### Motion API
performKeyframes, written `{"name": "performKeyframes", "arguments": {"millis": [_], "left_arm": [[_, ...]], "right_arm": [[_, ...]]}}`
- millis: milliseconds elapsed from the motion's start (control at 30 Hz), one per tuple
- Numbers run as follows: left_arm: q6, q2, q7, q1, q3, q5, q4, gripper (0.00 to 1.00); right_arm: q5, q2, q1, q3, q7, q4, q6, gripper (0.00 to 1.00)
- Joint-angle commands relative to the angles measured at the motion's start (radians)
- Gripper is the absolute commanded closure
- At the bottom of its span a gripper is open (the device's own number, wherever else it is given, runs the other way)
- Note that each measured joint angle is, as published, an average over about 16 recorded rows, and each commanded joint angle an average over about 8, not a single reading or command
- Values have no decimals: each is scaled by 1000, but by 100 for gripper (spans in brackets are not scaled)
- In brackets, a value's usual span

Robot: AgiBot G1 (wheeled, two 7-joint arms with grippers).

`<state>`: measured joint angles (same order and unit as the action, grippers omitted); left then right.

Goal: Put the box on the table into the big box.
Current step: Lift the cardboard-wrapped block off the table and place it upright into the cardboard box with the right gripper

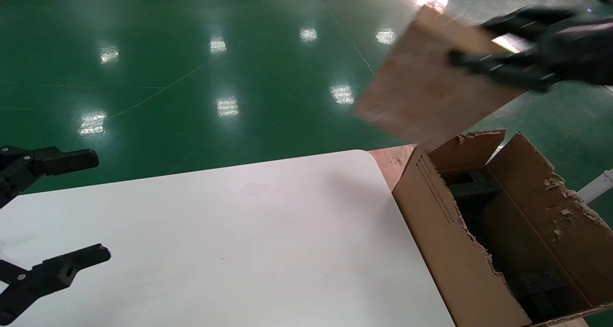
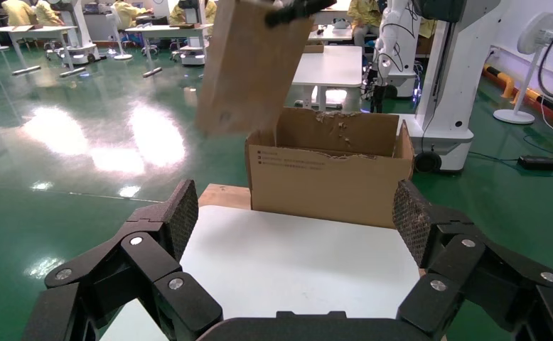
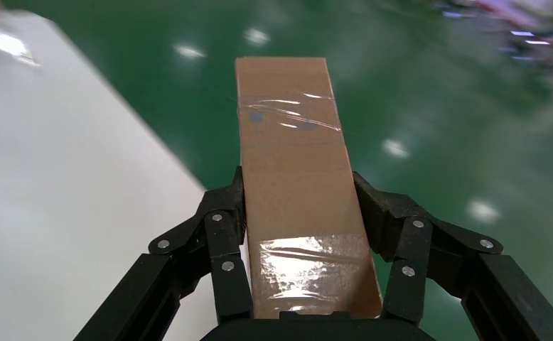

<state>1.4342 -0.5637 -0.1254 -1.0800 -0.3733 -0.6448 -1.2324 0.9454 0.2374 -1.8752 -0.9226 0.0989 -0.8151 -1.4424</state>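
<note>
My right gripper (image 1: 479,44) is shut on the small reddish-brown taped box (image 1: 426,85) and holds it tilted in the air above the far end of the big box (image 1: 445,231). The right wrist view shows the box (image 3: 295,163) clamped between both fingers (image 3: 225,234), with clear tape bands across it. The big box is a torn-edged carton with upright flaps, standing at the right end of the white table (image 1: 230,241). In the left wrist view the held box (image 2: 249,67) hangs above the big box (image 2: 330,177). My left gripper (image 1: 72,209) is open and empty over the table's left end.
Dark foam pieces (image 1: 474,188) lie inside the big box. A brown wooden surface (image 1: 392,162) shows under the carton beside the table's far right corner. Green floor (image 1: 191,78) lies beyond the table. Other tables and a white robot base (image 2: 444,85) stand far behind.
</note>
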Motion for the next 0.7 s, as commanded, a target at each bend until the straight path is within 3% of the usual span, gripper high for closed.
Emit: {"name": "performKeyframes", "arguments": {"millis": [33,167,300,700], "left_arm": [[0,0,0,0,0,0,0,0],[0,0,0,0,0,0,0,0],[0,0,0,0,0,0,0,0],[0,0,0,0,0,0,0,0]], "right_arm": [[43,-36,-50,12,38,-9,17,100],[112,-107,-65,6,69,-3,50,100],[107,-157,-24,-21,95,12,107,100],[-200,-226,227,-200,102,-54,366,100]]}}
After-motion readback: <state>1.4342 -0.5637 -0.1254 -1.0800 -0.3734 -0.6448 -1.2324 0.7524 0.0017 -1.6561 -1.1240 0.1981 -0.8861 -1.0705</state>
